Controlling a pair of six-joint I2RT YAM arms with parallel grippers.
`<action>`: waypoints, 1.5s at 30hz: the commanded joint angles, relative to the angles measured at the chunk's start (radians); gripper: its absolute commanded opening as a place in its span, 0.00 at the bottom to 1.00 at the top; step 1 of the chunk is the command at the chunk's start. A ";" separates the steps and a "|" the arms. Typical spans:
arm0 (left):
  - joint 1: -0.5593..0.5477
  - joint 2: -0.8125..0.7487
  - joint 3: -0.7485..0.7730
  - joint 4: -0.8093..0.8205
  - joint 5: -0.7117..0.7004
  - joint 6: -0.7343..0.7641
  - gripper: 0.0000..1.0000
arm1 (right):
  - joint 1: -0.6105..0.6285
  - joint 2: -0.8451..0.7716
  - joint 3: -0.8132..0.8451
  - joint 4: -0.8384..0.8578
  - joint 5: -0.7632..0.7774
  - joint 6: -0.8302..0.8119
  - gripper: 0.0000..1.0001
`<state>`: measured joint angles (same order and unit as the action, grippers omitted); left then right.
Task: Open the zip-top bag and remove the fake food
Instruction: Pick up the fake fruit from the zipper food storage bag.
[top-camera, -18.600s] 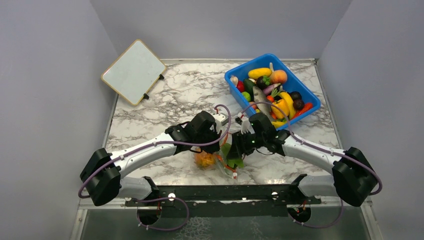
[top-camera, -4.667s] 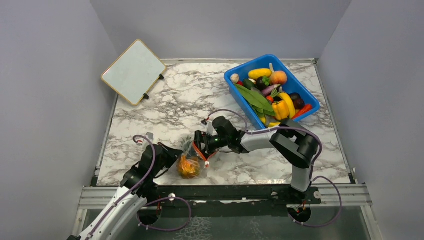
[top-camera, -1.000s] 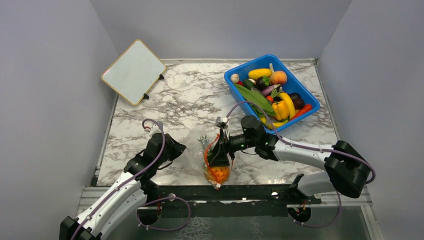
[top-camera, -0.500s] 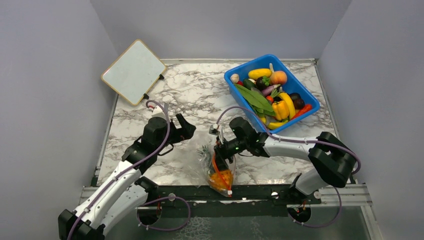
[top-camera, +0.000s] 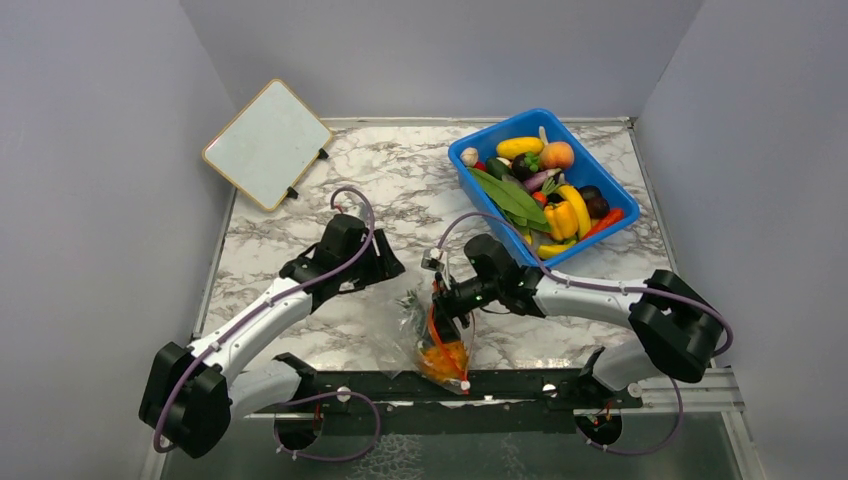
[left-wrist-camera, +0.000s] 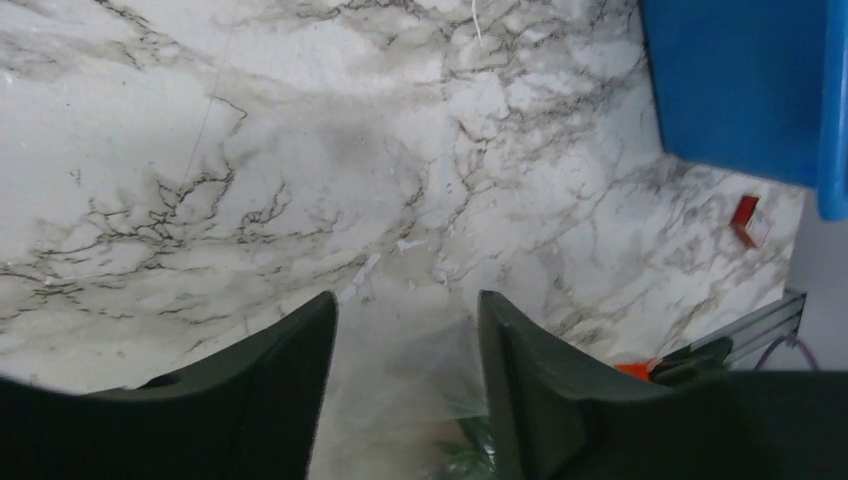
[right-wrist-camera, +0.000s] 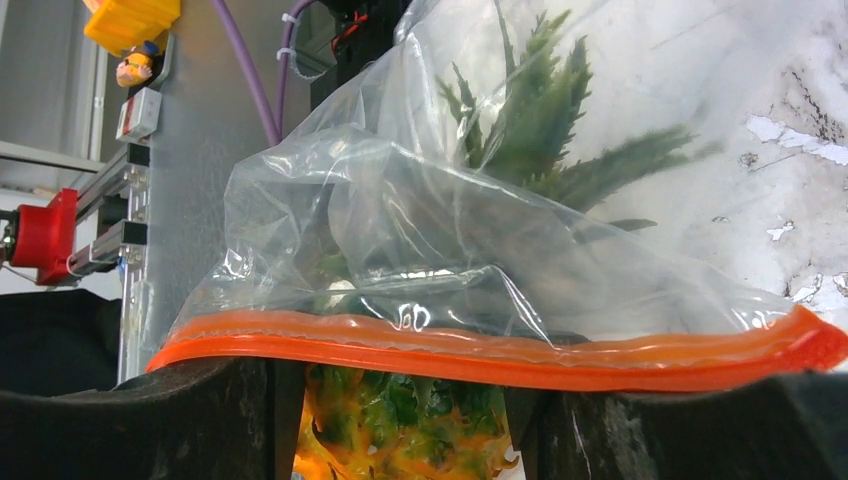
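Note:
The clear zip-top bag (top-camera: 405, 330) lies near the table's front edge and holds an orange pineapple (top-camera: 443, 357). My right gripper (top-camera: 440, 312) is at the bag's mouth. In the right wrist view the red-orange zip strip (right-wrist-camera: 500, 355) lies across both fingers. The pineapple (right-wrist-camera: 400, 430) fills the gap of the right gripper (right-wrist-camera: 395, 375), with its green leaves (right-wrist-camera: 540, 120) pointing away under the plastic (right-wrist-camera: 450, 230). My left gripper (top-camera: 385, 265) is open just behind and left of the bag. In the left wrist view the clear plastic (left-wrist-camera: 400, 400) shows below the left gripper (left-wrist-camera: 405, 300).
A blue bin (top-camera: 495, 130) at the back right holds several toy foods, among them a long green leaf (top-camera: 510, 195) and a yellow banana (top-camera: 575, 205). Its wall (left-wrist-camera: 740, 90) shows in the left wrist view. A white board (top-camera: 267, 143) leans at the back left. A metal rail (top-camera: 520, 385) runs along the front edge.
My left arm has swung back and right from the near left until its open gripper is beside the bag. The right gripper and the bag have shifted only slightly.

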<state>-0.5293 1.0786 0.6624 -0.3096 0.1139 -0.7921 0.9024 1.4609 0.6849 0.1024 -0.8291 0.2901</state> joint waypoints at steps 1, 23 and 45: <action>0.009 -0.017 0.019 -0.016 0.040 0.014 0.41 | 0.005 -0.044 -0.021 0.045 0.029 -0.012 0.45; 0.316 -0.202 -0.107 0.058 0.133 -0.031 0.31 | 0.005 -0.271 -0.262 0.250 0.255 0.126 0.43; 0.229 0.003 -0.138 0.378 0.689 -0.007 0.50 | 0.004 -0.244 -0.250 0.272 0.325 0.133 0.42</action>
<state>-0.2871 1.0676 0.5007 0.0696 0.7914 -0.8524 0.9024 1.2110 0.4225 0.3378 -0.5434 0.4328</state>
